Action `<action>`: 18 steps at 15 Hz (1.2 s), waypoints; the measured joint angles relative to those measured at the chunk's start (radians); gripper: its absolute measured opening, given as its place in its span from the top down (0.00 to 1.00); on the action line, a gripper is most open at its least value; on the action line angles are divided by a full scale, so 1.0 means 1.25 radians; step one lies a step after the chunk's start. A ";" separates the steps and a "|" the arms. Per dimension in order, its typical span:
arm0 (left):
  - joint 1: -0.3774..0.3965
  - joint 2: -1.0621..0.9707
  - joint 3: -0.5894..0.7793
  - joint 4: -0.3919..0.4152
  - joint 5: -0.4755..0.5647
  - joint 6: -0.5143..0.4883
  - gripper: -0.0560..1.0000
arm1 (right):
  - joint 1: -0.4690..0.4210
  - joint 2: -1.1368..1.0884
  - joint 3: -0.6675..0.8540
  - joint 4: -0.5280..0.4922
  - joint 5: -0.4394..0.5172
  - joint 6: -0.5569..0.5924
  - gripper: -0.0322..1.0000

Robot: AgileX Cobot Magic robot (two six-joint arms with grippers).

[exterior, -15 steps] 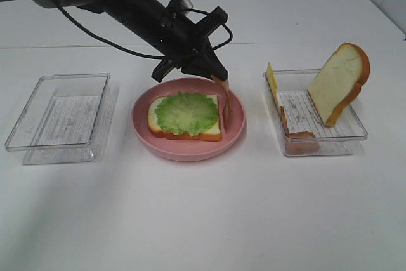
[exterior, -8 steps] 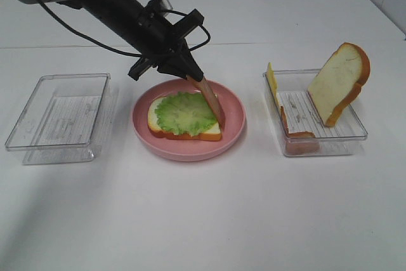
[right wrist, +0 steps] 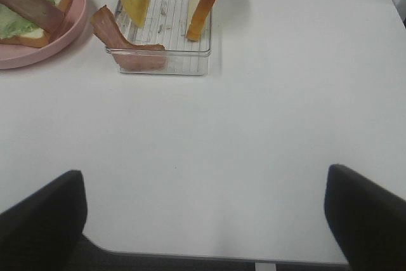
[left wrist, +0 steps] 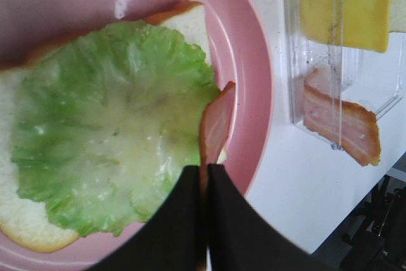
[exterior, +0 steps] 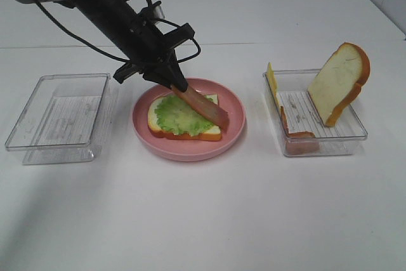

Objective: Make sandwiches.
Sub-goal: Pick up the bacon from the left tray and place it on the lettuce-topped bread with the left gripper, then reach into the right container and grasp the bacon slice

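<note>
Exterior high view: the left gripper (exterior: 172, 84) pinches one end of a reddish-brown toy bacon strip (exterior: 202, 107), with both jaws pressed together on it. The strip slopes down across the ruffled green lettuce leaf (exterior: 172, 118). I judge it is held low and slanted so that it can be laid flat.

The leaf lies on a white bread slice with orange-brown crust (exterior: 190, 134) in the round pink plate (exterior: 190, 155), at the middle of the worktop (exterior: 203, 220). At three o'clock from the plate, a clear plastic tray (exterior: 359, 132) keeps the remaining parts. These are a thin yellow cheese slice (exterior: 272, 82), a second bacon strip (exterior: 302, 142) and an upright bread slice (exterior: 339, 84), which leans on the wall and looks easy to take by an edge. A second clear tray (exterior: 25, 148) stands at nine o'clock.

The right gripper (right wrist: 202, 179) is spread wide and holds nothing.

The worktop is white, smooth and matt. Of the room almost nothing is visible.
</note>
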 joint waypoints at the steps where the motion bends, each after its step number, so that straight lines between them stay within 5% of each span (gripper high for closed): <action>1: 0.000 0.000 0.000 0.013 0.006 -0.001 0.82 | 0.000 0.000 0.000 0.000 0.000 0.000 0.02; 6: 0.000 -0.002 0.000 0.055 0.014 -0.002 0.31 | 0.000 0.000 0.000 0.000 0.000 0.000 0.02; 12: 0.001 -0.026 -0.162 0.302 0.051 -0.078 0.27 | 0.000 0.000 0.000 0.000 0.000 0.000 0.02; 18: 0.001 -0.204 -0.175 0.541 0.054 -0.143 0.26 | 0.000 0.000 0.000 0.000 0.000 0.000 0.02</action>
